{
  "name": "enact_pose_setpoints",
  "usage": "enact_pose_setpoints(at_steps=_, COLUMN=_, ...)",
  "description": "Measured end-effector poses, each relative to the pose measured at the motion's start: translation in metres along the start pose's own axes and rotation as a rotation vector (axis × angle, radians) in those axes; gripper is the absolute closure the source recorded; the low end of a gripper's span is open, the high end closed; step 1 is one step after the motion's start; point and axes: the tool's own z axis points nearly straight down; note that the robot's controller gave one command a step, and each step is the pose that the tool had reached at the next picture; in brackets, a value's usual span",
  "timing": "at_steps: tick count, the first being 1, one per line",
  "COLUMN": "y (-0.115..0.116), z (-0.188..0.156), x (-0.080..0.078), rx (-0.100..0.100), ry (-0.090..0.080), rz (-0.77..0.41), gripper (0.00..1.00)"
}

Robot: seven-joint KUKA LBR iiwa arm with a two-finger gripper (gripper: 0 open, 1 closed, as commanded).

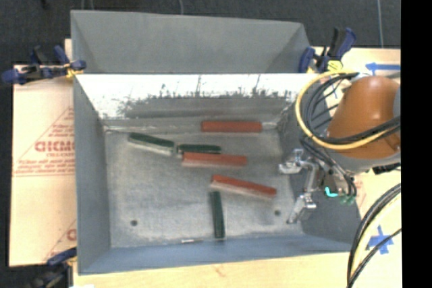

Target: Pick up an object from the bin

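— Grey metal bin (88, 165): where does the gripper (298, 185) stand?
— At the bin's three o'clock, close to the right wall, below the arm's orange cover (364, 114). Its fingers (292, 164) are spread apart over bare floor, with nothing between them.
— Which thing lies nearest?
— The tilted red-brown bar (243, 187), at nine o'clock from the gripper, near but apart from it.
— And the others?
— A middle red-brown bar (214, 159) lies by the centre, with a short green bar (199, 149) just beside it at eleven o'clock. A back red-brown bar (231, 125) lies at twelve along the far wall. A long green bar (152, 143) is at ten. A lone green bar (217, 214) is at six, pointing twelve-to-six.
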Motion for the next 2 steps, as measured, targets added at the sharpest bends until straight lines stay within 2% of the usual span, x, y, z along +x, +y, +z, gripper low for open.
enact_pose_setpoints(at_steps=1, y=0.000, z=-0.004, x=-0.002, rx=0.001, ry=-0.007, rz=-0.004, gripper=0.00)
enact_pose_setpoints(at_steps=2, y=0.063, z=0.062, x=-0.033, rx=0.001, ry=-0.013, rz=-0.015, gripper=0.00)
